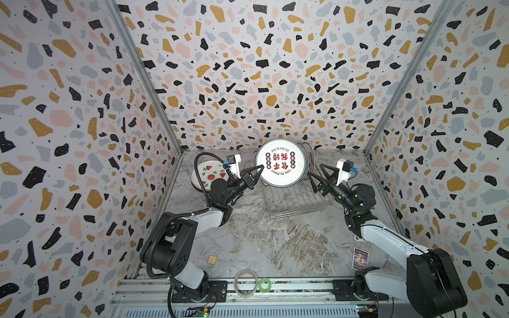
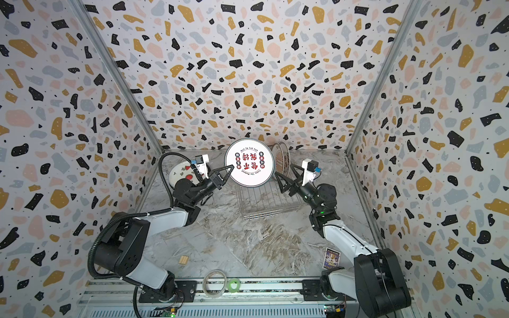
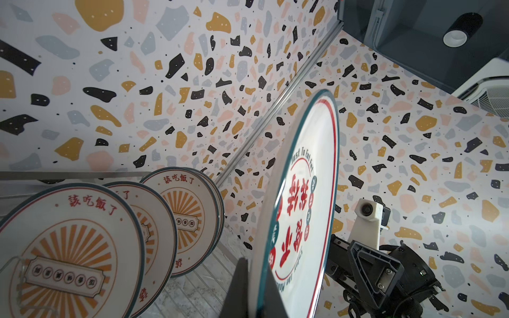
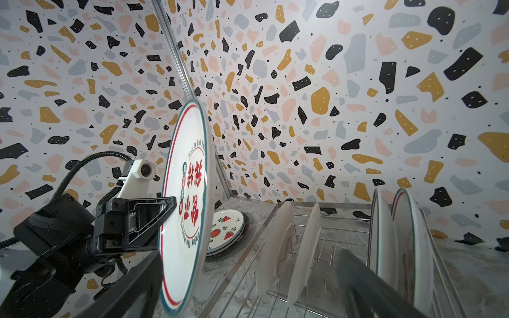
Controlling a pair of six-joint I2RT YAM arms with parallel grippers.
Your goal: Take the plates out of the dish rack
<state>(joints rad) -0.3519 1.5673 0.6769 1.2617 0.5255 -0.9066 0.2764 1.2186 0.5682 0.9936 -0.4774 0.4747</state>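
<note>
A white plate with red characters (image 1: 280,162) (image 2: 249,162) hangs upright above the back of the dish rack (image 1: 294,203) (image 2: 267,203). My left gripper (image 1: 260,168) (image 2: 231,167) (image 3: 256,294) is shut on its rim. My right gripper (image 1: 315,170) (image 2: 284,169) (image 4: 248,289) stands open at the plate's other side. In the right wrist view the plate (image 4: 187,206) has its rim just inside one finger. Several plates (image 3: 68,247) (image 4: 385,234) with orange sunbursts stand in the rack. A stack of watermelon plates (image 1: 209,176) (image 4: 225,228) lies flat on the table to the left.
Terrazzo-patterned walls close in the marble table on three sides. Near the front edge lie a wooden block (image 1: 212,260), a clear tape roll (image 1: 245,283), a green tape roll (image 1: 264,285) and a printed card (image 1: 360,258).
</note>
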